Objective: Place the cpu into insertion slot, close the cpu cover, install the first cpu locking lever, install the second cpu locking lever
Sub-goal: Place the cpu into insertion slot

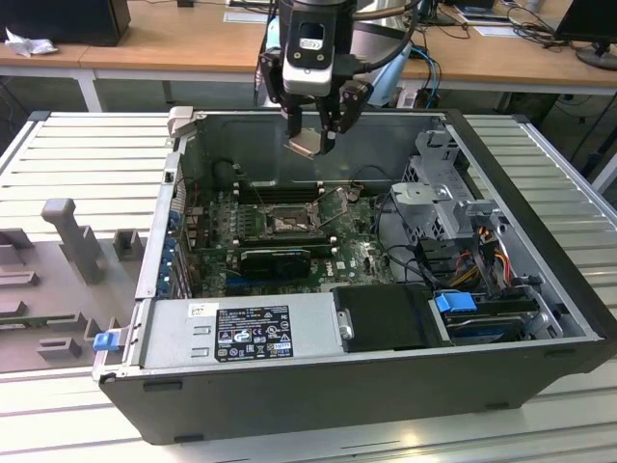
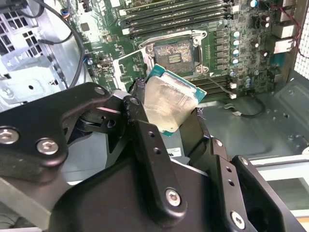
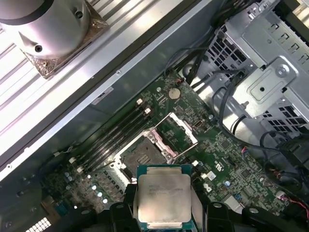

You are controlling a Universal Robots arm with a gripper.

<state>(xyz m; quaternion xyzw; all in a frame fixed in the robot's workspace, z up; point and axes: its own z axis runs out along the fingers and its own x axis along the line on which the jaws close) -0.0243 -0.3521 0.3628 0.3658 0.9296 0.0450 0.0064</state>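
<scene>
cpu (image 3: 163, 197): clamped by two opposite edges between gripper (image 3: 163, 212) fingers (image 2: 145, 137), in air above the open socket (image 3: 142, 153), well apart. Clamped edges hidden. Square, no long axis; metal top up, tilted. cpu cover (image 3: 175, 129) raised.

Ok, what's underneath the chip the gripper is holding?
Below the chip: the green board with its open socket, cover raised. The chip hides some board behind it.

My exterior view sits high and well back, looking down into the whole open computer case (image 1: 337, 386). Both wrist views hang close over the motherboard (image 3: 227, 159), facing down past the gripper (image 2: 169, 108) that holds the cpu (image 3: 163, 197). I see the socket (image 1: 286, 223) in all three.
</scene>
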